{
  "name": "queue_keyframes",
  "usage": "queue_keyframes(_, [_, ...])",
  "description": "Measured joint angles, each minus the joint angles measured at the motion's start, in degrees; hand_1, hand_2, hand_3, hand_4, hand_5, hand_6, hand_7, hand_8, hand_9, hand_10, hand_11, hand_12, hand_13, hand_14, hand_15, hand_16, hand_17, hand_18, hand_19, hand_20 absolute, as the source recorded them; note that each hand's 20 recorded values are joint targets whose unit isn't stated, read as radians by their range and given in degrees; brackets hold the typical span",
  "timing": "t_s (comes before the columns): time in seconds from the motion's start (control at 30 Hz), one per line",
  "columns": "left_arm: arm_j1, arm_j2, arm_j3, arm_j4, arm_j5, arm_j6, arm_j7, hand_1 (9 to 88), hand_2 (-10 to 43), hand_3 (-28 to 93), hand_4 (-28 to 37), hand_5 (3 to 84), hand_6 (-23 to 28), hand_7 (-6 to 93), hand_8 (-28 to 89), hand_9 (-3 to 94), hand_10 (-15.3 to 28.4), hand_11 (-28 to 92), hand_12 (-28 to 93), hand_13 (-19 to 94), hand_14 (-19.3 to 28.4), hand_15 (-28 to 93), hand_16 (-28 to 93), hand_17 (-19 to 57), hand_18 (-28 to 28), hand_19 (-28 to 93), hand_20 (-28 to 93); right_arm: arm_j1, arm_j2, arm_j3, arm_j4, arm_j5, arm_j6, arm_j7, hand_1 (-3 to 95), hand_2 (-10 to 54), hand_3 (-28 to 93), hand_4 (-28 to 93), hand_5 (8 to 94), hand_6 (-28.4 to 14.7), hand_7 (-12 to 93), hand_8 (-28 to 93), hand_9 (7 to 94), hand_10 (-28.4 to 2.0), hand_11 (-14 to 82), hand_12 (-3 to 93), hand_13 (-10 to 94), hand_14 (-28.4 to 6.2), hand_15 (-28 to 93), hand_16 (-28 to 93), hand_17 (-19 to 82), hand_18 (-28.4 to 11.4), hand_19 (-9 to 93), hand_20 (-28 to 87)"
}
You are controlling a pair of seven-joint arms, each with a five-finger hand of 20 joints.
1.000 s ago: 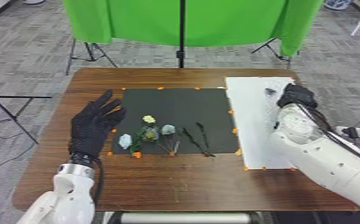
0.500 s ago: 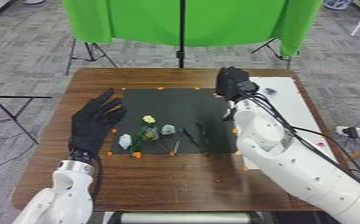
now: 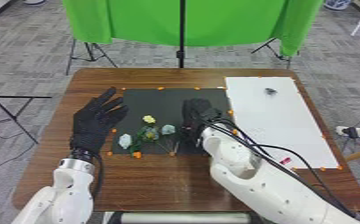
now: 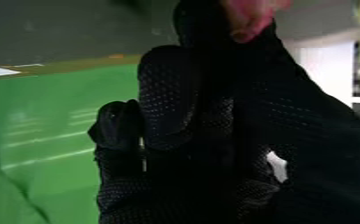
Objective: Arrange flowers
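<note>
Near mid-frame, the right hand [image 3: 197, 109] pinched a pink flower [image 4: 250, 14]; its bulky glove could have knocked the neighbouring pale bloom [image 3: 168, 129] askew if lowered too far leftward.

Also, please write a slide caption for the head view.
Flower arranging: right hand over the dark mat, yellow flower to its left, left hand open.
</note>
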Motion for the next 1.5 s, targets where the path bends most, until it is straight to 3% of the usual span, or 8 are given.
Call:
queue_keyframes(0.27, [0.3,0.01,0.0,-0.04,0.03,-0.03,-0.06,21.6,6.3,80,-28.0,40.3,10.0,10.7,-8,35.0,19.5,25,12,27,28.3,57,-9,-5.3,28.4,51,32,-1.5,0.3,1.2,-0.9,-2.4,-0.9,-0.4,37.9,-9.5,84,-28,70.6,1.5,16,-12,71.9,-13.8,33.4,16.6,60,-11.6,76,12,25,-20.2,93,49])
queue_keyframes(0.47, [0.6,-0.32,-0.08,-0.07,0.33,-0.12,-0.48,21.7,6.3,80,-27.7,40.5,10.1,11.0,-8,35.0,19.5,25,12,27,28.3,57,-9,-5.3,28.4,51,33,-2.0,0.8,1.8,-2.1,-2.4,-0.9,-0.4,34.3,-9.5,84,-28,69.4,1.0,17,-13,70.3,-15.2,34.5,16.8,59,-13.2,79,12,25,-20.6,93,49])
queue_keyframes(0.57, [0.7,-0.46,-0.09,-0.07,0.43,-0.22,-0.61,22.0,6.3,80,-27.7,40.6,10.2,11.2,-8,35.1,19.7,25,12,29,28.3,59,-8,-5.3,28.4,51,33,-2.1,1.2,1.9,-2.5,-2.5,-1.0,-0.4,33.3,-9.5,83,-28,69.4,0.8,17,-13,68.8,-15.8,39.9,18.4,58,-13.9,80,13,24,-21.0,93,50])
queue_keyframes(0.8, [0.9,-0.59,-0.19,-0.07,0.46,-0.23,-0.66,22.1,6.3,80,-27.5,40.6,10.3,11.5,-8,35.0,19.7,26,12,28,28.4,59,-9,-5.2,28.4,51,33,-3.3,1.2,4.7,-4.0,-2.7,-5.8,-0.5,30.6,-9.5,82,-28,68.7,0.5,16,-13,66.5,-16.9,45.2,18.7,57,-14.7,82,13,24,-21.3,92,51])
queue_keyframes(0.9, [1.0,-0.5,-0.07,-0.09,0.36,-0.12,-0.36,22.2,6.3,80,-27.6,40.6,10.3,11.4,-8,34.8,19.7,26,12,28,28.4,59,-10,-5.2,28.4,51,33,-3.3,1.7,4.3,-4.3,-2.5,-4.6,-0.2,29.6,-9.0,82,-27,67.8,0.1,16,-13,65.7,-17.5,42.8,17.2,57,-14.9,83,13,24,-21.4,92,51])
queue_keyframes(1.03, [0.7,-0.08,0.24,-0.04,0.18,0.08,-0.05,22.2,6.3,80,-27.6,40.5,10.2,11.4,-8,34.7,19.6,25,12,27,28.3,58,-10,-5.2,28.4,51,33,-2.3,2.9,3.0,-4.5,-1.1,1.2,1.7,29.0,-8.7,82,-27,65.3,-0.8,16,-13,64.1,-18.1,33.1,14.6,55,-15.6,82,11,24,-21.7,93,51])
queue_keyframes(1.23, [-1.4,0.96,1.82,0.6,-0.24,0.55,0.7,22.2,6.3,80,-27.6,40.4,10.1,11.5,-8,34.6,19.5,26,12,27,28.2,58,-9,-5.3,28.4,51,33,3.2,6.5,0.7,-3.1,5.9,5.9,8.1,29.2,-8.6,83,-27,62.7,-1.1,16,-13,61.8,-18.4,28.3,14.3,54,-15.9,81,10,24,-21.6,93,51])
queue_keyframes(1.5, [-2.7,1.04,2.26,0.65,-0.3,0.57,0.6,22.1,6.3,80,-27.7,40.2,10.0,11.6,-9,34.5,19.5,25,12,27,28.2,58,-9,-5.3,28.4,51,34,16.7,12.5,-8.2,8.8,12.6,8.3,13.3,29.4,-9.4,85,-28,55.9,-1.6,16,-13,55.1,-19.0,22.9,13.7,50,-16.0,78,8,23,-20.9,93,50])
